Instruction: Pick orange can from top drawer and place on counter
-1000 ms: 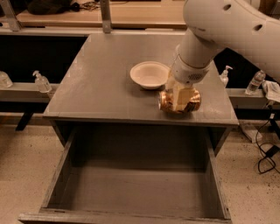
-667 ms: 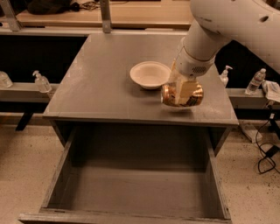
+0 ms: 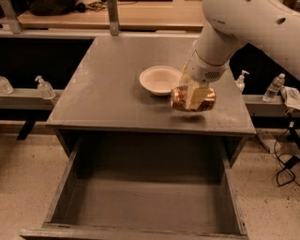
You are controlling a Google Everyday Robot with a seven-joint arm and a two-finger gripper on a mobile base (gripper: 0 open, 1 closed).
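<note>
The orange can lies on its side in my gripper, just above the right front part of the grey counter. My gripper's cream fingers are opening around the can's middle, and its shiny end faces left. The white arm comes down from the upper right. The top drawer is pulled fully open below the counter, and its inside shows nothing in it. A cream bowl sits on the counter just left of and behind the can.
Clear pump bottles stand on a ledge left of the cabinet, and others on the right. A wooden bench runs behind. Black cables lie on the floor at right.
My gripper with the can has moved slightly up and away from the counter's front edge, staying beside the bowl. The drawer has not moved.
</note>
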